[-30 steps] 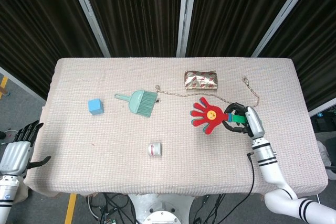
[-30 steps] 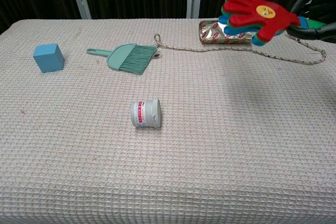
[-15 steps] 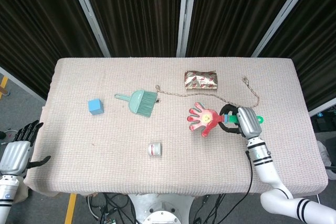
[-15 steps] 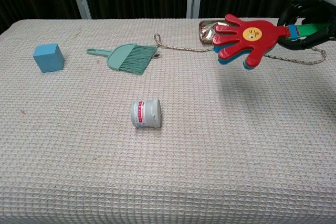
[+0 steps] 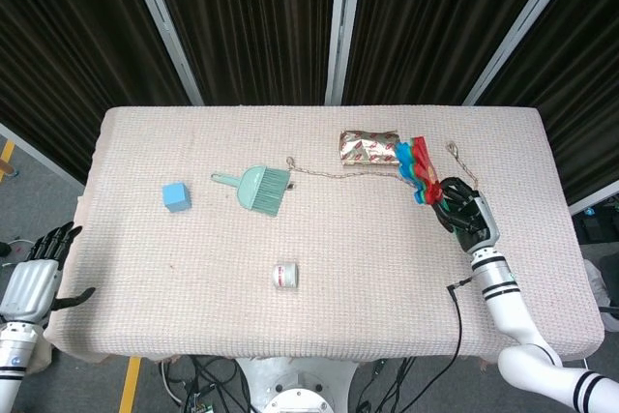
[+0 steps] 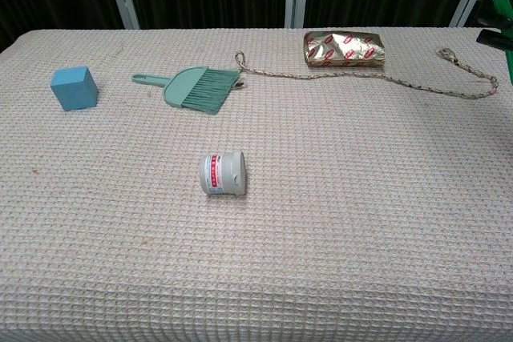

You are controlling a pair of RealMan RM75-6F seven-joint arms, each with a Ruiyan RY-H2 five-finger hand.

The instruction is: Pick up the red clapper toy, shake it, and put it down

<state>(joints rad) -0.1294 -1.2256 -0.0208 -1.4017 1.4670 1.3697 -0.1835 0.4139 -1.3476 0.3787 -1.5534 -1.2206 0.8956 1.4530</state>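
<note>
My right hand [image 5: 466,215] grips the handle of the red clapper toy [image 5: 416,167] above the right side of the table. The toy stands nearly edge-on in the head view, its red, blue and green hand-shaped leaves pointing up and away. In the chest view only the dark fingers, a green bit of the handle [image 6: 500,7] and part of the blue leaf show at the top right corner. My left hand [image 5: 35,273] hangs off the table's left edge, fingers apart and holding nothing.
On the beige table cloth [image 5: 387,278] lie a blue cube [image 5: 175,196], a teal hand brush [image 5: 255,187], a small white jar [image 5: 284,276] on its side, a foil packet [image 5: 369,148] and a thin rope [image 6: 385,76] running to the right edge.
The right hand has swung the clapper from low and flat, pointing left, up to a raised, edge-on pose further right; it left most of the chest view. The left hand has not moved.
</note>
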